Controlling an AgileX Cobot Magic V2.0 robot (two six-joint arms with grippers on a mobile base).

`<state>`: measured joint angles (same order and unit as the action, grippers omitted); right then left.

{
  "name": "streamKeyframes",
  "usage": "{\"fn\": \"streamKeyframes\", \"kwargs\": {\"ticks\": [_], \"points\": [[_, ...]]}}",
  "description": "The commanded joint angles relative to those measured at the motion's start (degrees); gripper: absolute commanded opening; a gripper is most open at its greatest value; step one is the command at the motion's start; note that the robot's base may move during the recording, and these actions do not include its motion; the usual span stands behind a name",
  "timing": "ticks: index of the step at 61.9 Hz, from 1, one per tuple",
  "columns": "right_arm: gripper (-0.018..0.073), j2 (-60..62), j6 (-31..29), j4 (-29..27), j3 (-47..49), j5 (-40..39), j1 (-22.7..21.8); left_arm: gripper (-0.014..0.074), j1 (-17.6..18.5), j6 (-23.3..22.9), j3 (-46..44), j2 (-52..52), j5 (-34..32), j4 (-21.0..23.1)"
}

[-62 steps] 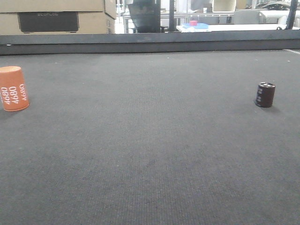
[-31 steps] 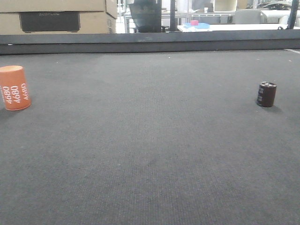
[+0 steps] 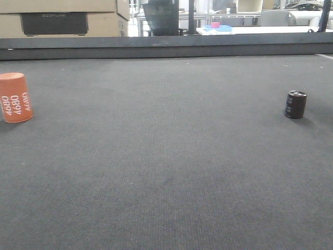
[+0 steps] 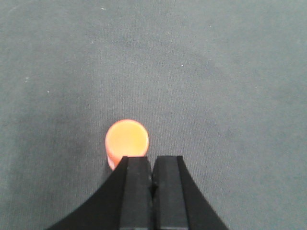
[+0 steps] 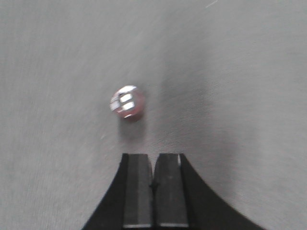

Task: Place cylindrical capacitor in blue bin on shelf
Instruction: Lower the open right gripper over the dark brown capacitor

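The cylindrical capacitor (image 3: 295,104) stands upright at the right of the dark grey mat, small and dark brown with silvery terminals on top. From above, the capacitor (image 5: 126,102) shows ahead and slightly left of my right gripper (image 5: 154,160), which is shut and empty, clear of it. My left gripper (image 4: 152,163) is shut and empty too, hovering above the mat. No shelf or blue bin is in view.
A larger orange cylinder (image 3: 15,97) marked "4680" stands at the mat's left, and its top (image 4: 127,138) lies just ahead-left of my left fingertips. A dark raised rail (image 3: 166,47) borders the mat's far edge. Cardboard boxes (image 3: 62,18) stand behind it.
The front view is essentially unchanged, and both cylinders sit where they were. Neither object moved on the mat.
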<state>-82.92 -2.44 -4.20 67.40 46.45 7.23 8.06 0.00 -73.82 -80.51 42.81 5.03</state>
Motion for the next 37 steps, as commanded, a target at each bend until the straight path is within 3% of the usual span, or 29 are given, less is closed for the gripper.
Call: {"fn": "streamKeyframes", "kwargs": {"ticks": [1,20,37], "points": [[-0.0165,-3.85,-0.58,1.75,3.36,2.22,1.92,-0.0111,-0.28,-0.57,-2.93,-2.32,2.30,-0.25],[-0.0130,-15.69,1.95,1.75,15.54,11.03,2.57,-0.0111,-0.28,-0.57,-3.30,-3.67,4.36,-0.25],[0.0316,-22.59,1.95,1.75,22.34,12.68,2.57,-0.0111,-0.28,-0.57,-3.30,-3.67,5.69,-0.25]]}}
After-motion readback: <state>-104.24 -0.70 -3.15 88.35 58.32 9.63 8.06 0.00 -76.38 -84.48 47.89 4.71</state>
